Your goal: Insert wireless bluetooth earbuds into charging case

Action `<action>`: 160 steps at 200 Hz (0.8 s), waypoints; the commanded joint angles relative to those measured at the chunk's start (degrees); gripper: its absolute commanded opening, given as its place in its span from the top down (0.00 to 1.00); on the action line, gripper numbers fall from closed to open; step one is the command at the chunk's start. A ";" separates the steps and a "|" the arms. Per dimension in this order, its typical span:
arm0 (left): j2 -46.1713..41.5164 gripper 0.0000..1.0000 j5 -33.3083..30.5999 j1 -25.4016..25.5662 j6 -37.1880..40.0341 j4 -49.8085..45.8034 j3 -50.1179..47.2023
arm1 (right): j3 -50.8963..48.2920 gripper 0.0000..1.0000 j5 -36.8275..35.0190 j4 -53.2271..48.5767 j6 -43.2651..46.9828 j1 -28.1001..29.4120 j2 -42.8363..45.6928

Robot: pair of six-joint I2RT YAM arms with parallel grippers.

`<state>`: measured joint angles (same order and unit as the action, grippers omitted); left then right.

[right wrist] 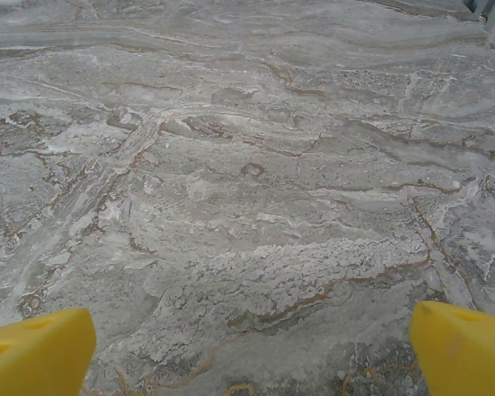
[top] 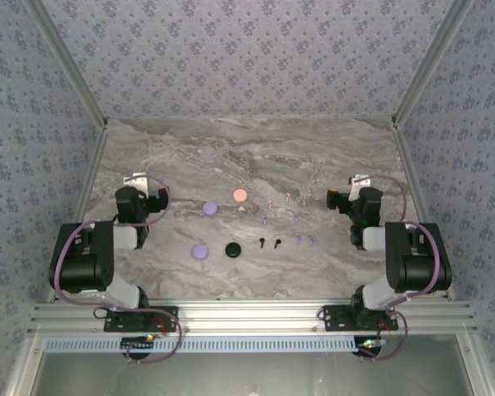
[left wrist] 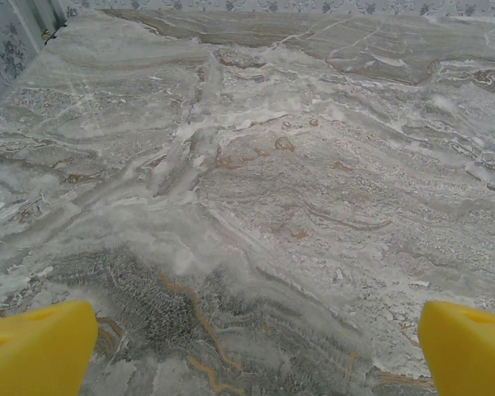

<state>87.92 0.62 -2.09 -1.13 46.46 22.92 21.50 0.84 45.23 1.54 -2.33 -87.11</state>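
Earbuds [top: 278, 242] and round cases [top: 233, 249] lie central on the table [top: 330, 157], reachable from both sides; left gripper [left wrist: 247, 355] and right gripper [right wrist: 247, 351] gape empty (nothing picked yet).

I have bare table [top: 247, 144] across the whole far half, and straight ahead of the left hand [left wrist: 247, 351] and right hand [right wrist: 247, 351]. Mid-table between the hands lie the obstacles: round cases [top: 233, 249] leftward, earbuds [top: 278, 242] scattered just right of them. Patterned walls [top: 33, 124] close both sides.
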 commanded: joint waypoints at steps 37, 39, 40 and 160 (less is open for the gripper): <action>-0.07 0.01 -0.27 0.32 -0.35 0.20 0.64 | 1.03 0.00 0.35 0.06 -0.38 -0.55 0.08; -0.17 0.01 -0.27 0.33 -0.34 0.14 0.70 | 0.97 0.00 0.36 0.10 -0.39 -0.50 0.10; -0.23 0.01 -0.27 0.33 -0.31 0.09 0.72 | 0.94 0.00 0.29 0.20 -0.44 -0.54 0.10; -31.83 0.01 5.47 1.71 -28.65 -42.20 7.49 | 18.15 0.00 7.26 -44.23 -1.50 10.63 20.39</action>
<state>58.63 0.49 -0.95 -17.74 18.00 28.53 33.54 4.19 16.21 -0.45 2.59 -65.98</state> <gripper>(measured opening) 0.993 0.998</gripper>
